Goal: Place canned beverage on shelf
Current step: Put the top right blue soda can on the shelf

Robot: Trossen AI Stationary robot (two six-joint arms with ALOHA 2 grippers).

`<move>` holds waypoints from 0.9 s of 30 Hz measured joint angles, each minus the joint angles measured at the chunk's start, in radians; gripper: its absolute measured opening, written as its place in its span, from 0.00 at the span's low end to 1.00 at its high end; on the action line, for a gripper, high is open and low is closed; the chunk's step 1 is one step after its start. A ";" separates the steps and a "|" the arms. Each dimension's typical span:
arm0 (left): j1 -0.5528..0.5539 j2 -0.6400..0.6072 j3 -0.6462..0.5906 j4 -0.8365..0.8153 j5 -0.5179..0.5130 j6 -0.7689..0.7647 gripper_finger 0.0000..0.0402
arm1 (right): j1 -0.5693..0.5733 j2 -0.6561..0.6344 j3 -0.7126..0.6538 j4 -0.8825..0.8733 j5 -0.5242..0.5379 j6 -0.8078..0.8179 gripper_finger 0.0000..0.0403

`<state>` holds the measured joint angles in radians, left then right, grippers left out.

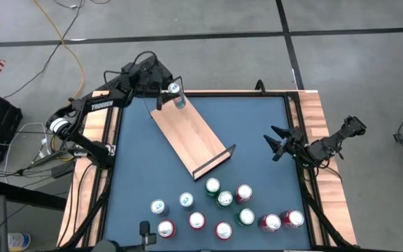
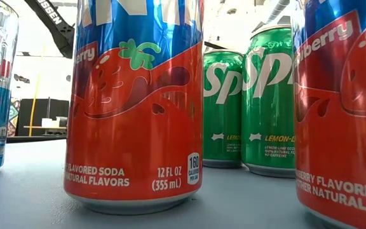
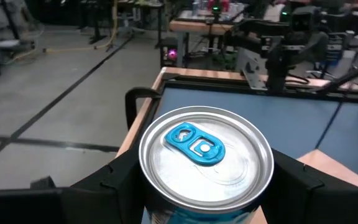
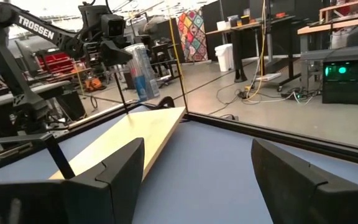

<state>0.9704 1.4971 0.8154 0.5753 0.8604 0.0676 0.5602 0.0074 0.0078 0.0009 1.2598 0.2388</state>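
Between the dark fingers of the left gripper [image 1: 173, 89], a slim silver-and-blue can with a blue pull-tab [image 3: 205, 163] is held clamped, above the far end of the flat light-wood shelf [image 1: 187, 134]. Lowering should be kept vertical, release delayed until contact. The right gripper [image 1: 277, 144] is parked open over the blue tabletop [image 1: 257, 119]. Grey concrete floor lies beyond.

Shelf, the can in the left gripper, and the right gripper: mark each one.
shelf [image 1: 191, 136], high view, bare middle of the wood board.
can [image 3: 205, 158], left wrist view, silver lid beside the blue tab.
right gripper [image 1: 276, 143], high view, midway between its open fingertips.
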 joint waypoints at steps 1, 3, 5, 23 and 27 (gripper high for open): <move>0.006 0.000 0.000 -0.001 0.018 0.007 0.55 | 0.000 0.000 0.000 0.000 0.000 0.000 0.70; 0.012 0.000 0.000 -0.012 0.026 0.013 0.55 | 0.000 0.000 0.000 0.000 0.004 0.000 0.70; 0.010 0.000 0.000 -0.041 0.026 0.038 0.55 | 0.000 0.000 0.000 -0.001 0.021 0.000 0.70; -0.099 0.008 0.002 -0.200 -0.118 0.232 0.67 | 0.000 0.000 0.000 0.000 0.053 0.000 0.70; -0.106 0.008 0.002 -0.201 -0.141 0.229 0.68 | 0.000 0.000 0.000 0.000 0.053 0.000 0.70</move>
<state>0.8646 1.5051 0.8173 0.3742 0.7189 0.2970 0.5598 0.0074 0.0074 0.0012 1.3129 0.2385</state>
